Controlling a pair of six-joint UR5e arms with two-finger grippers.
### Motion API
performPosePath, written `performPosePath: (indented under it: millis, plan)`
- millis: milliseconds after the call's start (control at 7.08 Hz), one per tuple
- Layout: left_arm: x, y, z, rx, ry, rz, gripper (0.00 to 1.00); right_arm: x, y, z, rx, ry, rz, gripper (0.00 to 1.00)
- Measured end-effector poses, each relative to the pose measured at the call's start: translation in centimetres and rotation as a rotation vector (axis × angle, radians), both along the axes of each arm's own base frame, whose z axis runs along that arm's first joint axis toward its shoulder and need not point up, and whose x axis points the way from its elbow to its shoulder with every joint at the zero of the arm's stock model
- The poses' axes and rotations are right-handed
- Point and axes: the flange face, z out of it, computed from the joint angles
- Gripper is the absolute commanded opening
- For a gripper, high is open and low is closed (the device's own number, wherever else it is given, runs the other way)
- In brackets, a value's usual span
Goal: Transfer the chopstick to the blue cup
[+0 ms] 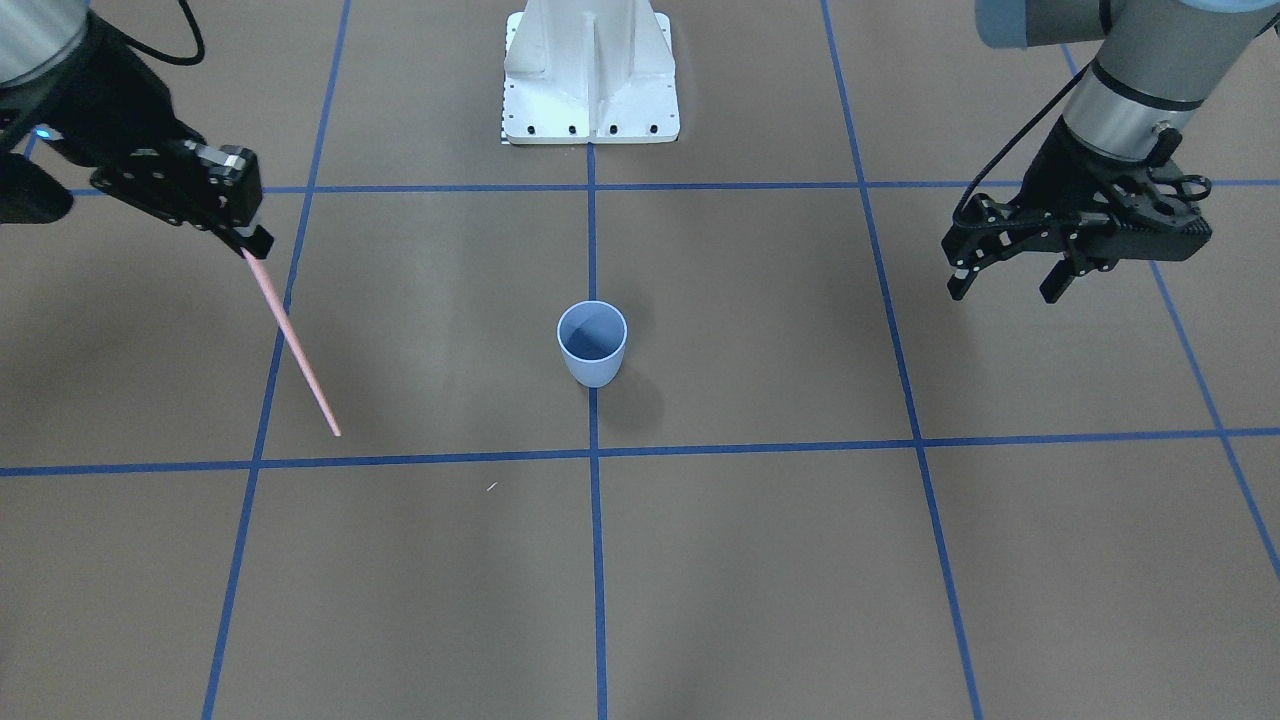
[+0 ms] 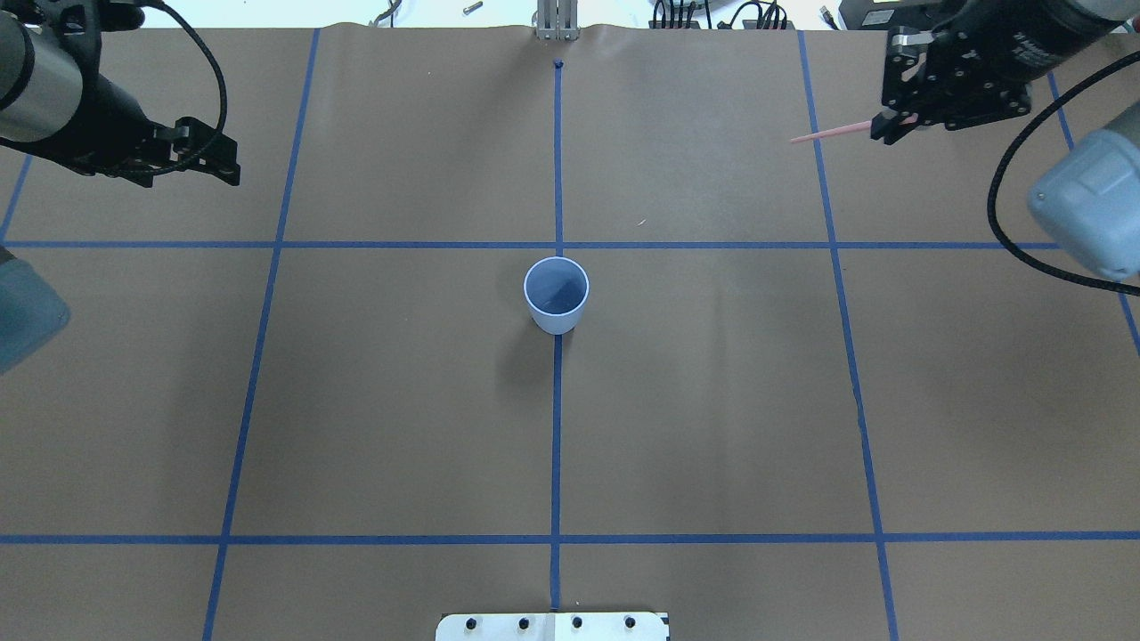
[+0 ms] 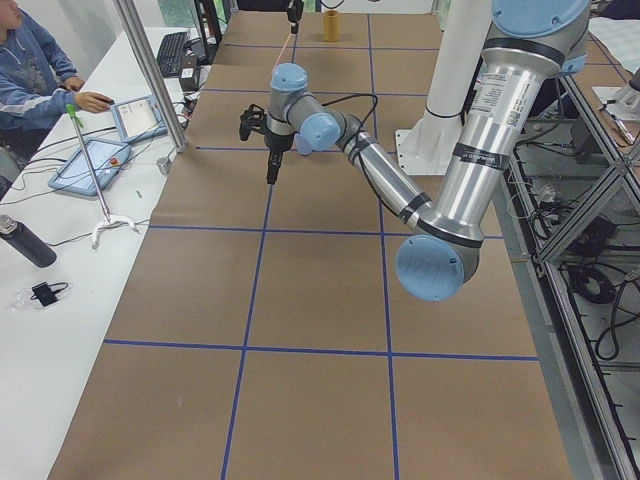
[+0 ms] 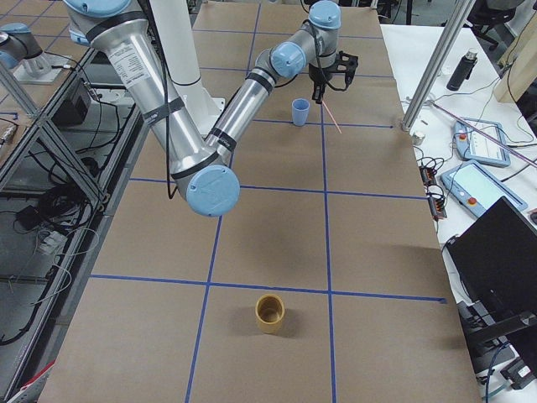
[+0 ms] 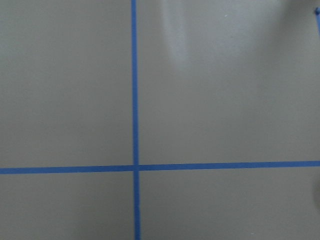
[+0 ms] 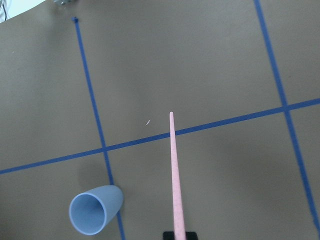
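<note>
The blue cup (image 1: 592, 345) stands upright and empty at the table's middle on the blue centre line; it also shows in the overhead view (image 2: 556, 296) and the right wrist view (image 6: 95, 215). My right gripper (image 1: 256, 238) is shut on one end of the pale pink chopstick (image 1: 295, 345), held in the air well off to the cup's side. The stick points down and away from the fingers (image 2: 828, 133), with its free tip clear of the cup (image 6: 175, 170). My left gripper (image 1: 1005, 285) is open and empty, hovering above the table on the cup's other side (image 2: 214, 165).
The white robot base (image 1: 590, 75) stands behind the cup. A tan cup (image 4: 270, 313) stands at the table's end on my right. Blue tape lines grid the brown table. Operators' desks with tablets lie along the far edge (image 3: 90, 165).
</note>
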Motion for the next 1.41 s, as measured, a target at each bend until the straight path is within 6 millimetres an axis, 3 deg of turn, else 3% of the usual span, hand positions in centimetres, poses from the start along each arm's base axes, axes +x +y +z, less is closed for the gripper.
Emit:
performPosePath:
  millis: [424, 565, 847, 1412]
  plan:
    - [-0.6, -0.5, 2.5, -0.018, -0.031, 0.014, 0.98, -8.2, 2.0, -7.4, -0.069, -0.086, -0.041, 0.00]
    - [-0.5, -0.5, 2.8, -0.027, -0.029, 0.020, 0.98, -10.5, 2.7, -8.4, -0.093, -0.104, -0.061, 0.00]
    - [-0.5, -0.4, 3.4, -0.043, -0.028, 0.022, 0.98, -13.6, 3.0, -9.0, -0.128, -0.123, -0.114, 0.00]
    - [-0.5, -0.4, 3.5, -0.040, -0.019, 0.019, 0.98, -16.4, 1.7, -6.8, -0.244, -0.116, -0.204, 0.00]
